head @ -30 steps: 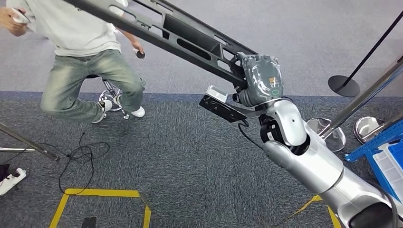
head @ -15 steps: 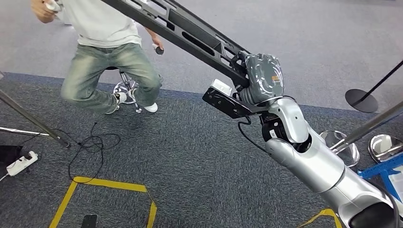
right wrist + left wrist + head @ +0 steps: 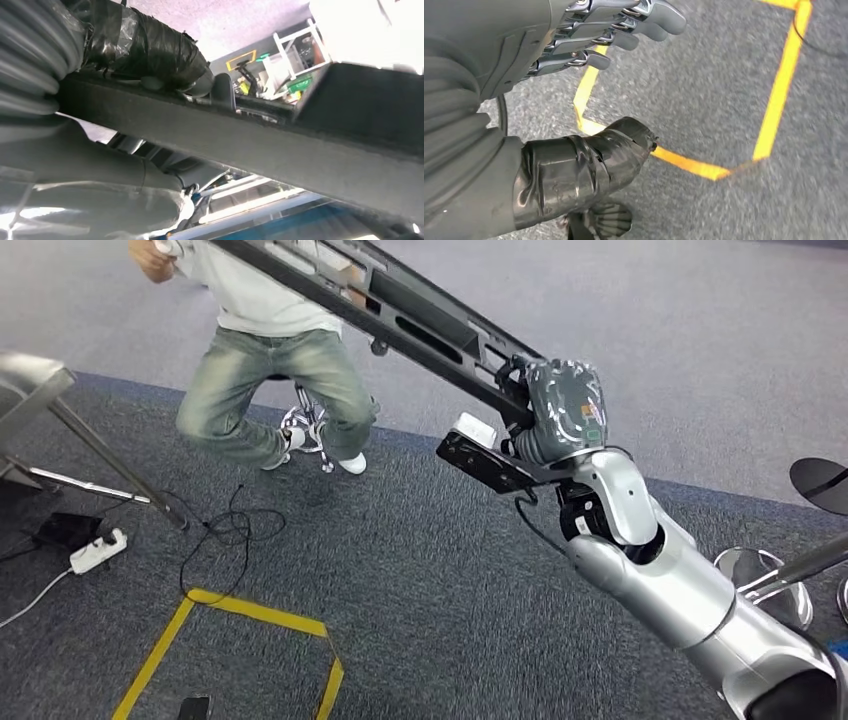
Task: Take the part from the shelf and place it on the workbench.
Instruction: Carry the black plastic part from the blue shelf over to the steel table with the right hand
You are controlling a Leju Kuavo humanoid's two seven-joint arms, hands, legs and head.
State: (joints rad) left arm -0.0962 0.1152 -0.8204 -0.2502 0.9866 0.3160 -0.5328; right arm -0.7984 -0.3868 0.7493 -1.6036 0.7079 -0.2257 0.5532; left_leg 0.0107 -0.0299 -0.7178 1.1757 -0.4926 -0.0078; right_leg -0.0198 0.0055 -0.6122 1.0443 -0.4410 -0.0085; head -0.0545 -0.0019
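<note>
Whole view's swung sideways since a second ago, so the robot's turning. Right hand grips the long black slotted metal part, raised over carpet. Left hand hangs loose, holding nothing. Carry step; next, find the workbench.

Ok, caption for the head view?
Right hand carries the long black part over carpet, a person seated beyond.

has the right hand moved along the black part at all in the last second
No. The right hand grips the long black part at the same spot near its end. The whole head view shifted, so the camera turned, not the hand on the part.
</note>
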